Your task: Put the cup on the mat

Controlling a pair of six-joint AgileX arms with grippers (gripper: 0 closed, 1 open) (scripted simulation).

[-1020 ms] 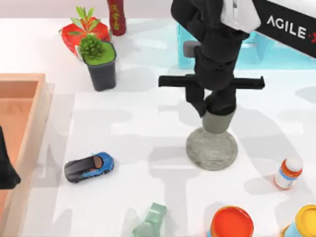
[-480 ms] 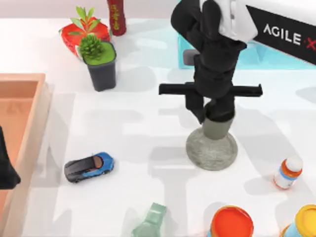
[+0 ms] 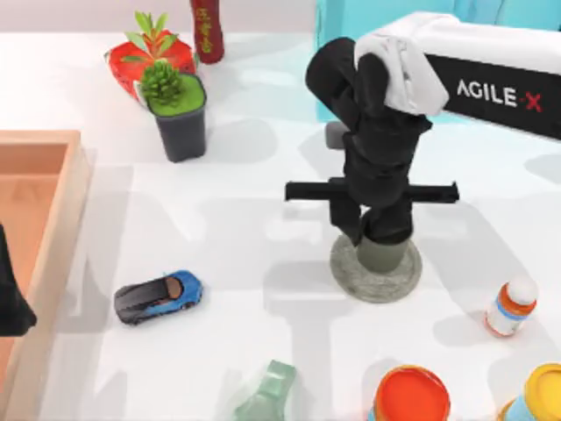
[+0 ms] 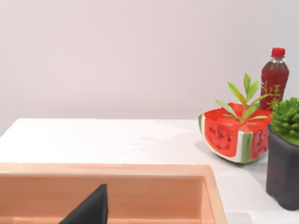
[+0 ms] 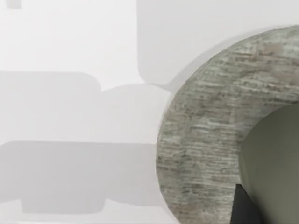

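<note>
We see a toy car, potted succulent, watermelon planter, red bottle and wooden tray on the counter.

The mat looks like rough, mottled grey stone, matt; the cup standing on it is smooth and dull, grey-green; the table beneath the mat is plain matt white; left of the mat, the toy car shines like glossy plastic; farther left, the tray looks like pale smooth wood.
</note>
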